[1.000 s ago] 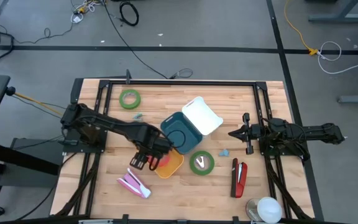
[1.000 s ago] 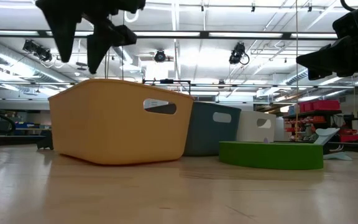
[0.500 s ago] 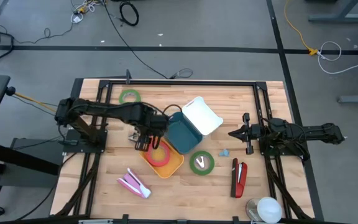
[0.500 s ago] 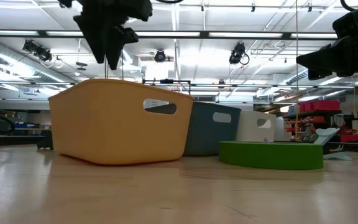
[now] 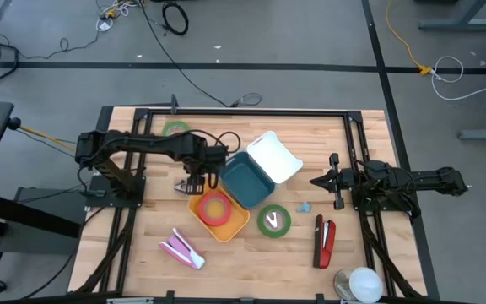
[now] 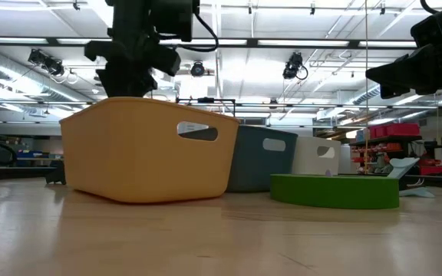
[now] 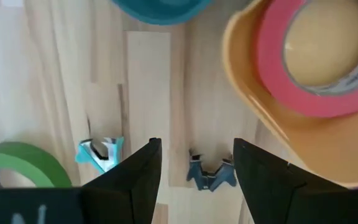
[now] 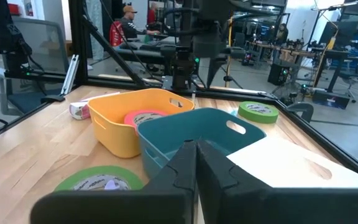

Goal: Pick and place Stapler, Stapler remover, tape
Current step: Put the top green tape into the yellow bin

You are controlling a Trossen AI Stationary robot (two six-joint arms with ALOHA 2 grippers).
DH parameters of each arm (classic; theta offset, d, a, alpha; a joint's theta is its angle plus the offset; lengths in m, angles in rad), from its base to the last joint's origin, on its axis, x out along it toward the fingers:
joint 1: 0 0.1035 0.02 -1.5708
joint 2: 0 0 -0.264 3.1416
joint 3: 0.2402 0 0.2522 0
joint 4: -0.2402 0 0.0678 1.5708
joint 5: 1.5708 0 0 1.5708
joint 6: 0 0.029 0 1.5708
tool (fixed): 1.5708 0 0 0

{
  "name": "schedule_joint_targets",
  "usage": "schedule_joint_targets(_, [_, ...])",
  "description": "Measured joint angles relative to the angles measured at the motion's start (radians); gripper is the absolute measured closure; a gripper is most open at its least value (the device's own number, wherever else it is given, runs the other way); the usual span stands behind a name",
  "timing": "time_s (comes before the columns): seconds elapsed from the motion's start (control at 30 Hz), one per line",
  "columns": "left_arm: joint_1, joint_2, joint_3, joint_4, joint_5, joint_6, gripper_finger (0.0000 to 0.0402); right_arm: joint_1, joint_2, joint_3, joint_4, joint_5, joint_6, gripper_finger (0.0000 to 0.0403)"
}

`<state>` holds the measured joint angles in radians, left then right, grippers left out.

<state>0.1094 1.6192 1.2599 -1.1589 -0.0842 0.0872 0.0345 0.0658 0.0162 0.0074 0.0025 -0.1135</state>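
Note:
My left gripper (image 5: 194, 175) (image 7: 194, 171) is open and hovers over bare wood between the orange bin (image 5: 219, 213) and the far green tape roll (image 5: 175, 130). Below it lie a dark blue staple remover (image 7: 211, 175) and a light blue one (image 7: 99, 150), both apart from the fingers. A pink tape roll (image 5: 215, 209) (image 7: 303, 68) lies flat inside the orange bin. Another green tape roll (image 5: 274, 220), a red stapler (image 5: 324, 241), a pink-and-white stapler (image 5: 181, 247) and a third small blue remover (image 5: 305, 206) lie on the table. My right gripper (image 5: 319, 180) (image 8: 196, 155) waits shut at the table's right side.
A teal bin (image 5: 245, 179) and a white bin (image 5: 272, 156) stand beside the orange bin in a slanting row at mid-table. A white round object (image 5: 361, 283) sits at the near right corner. A black frame rail (image 5: 243, 112) runs along the far edge.
My left gripper has moved from over the orange bin's near left side toward the table's far edge and now stands beyond the bin's far left rim. The pink tape roll, half covered by the gripper a second ago, now shows whole inside the orange bin.

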Motion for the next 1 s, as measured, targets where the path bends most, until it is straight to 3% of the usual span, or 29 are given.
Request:
schedule_joint_targets(0.2, [0.024, 0.0, -0.002, 0.035, 0.002, 0.002, 0.02, 0.0, 0.0, 0.0, 0.0, 0.0, 0.0, 0.039])
schedule_joint_targets(0.53, [0.026, -0.074, -0.081, 0.316, -0.001, -0.028, 0.0173, 0.0, 0.0, 0.0, 0.0, -0.001, 0.0, 0.039])
schedule_joint_targets(0.8, [0.067, -0.139, -0.201, 0.36, -0.006, -0.019, 0.0135, 0.0, 0.0, 0.0, 0.0, 0.0, 0.0, 0.039])
schedule_joint_targets(1.0, [0.112, -0.164, -0.263, 0.362, -0.005, 0.024, 0.0129, 0.0, 0.0, 0.0, 0.0, 0.0, 0.0, 0.039])
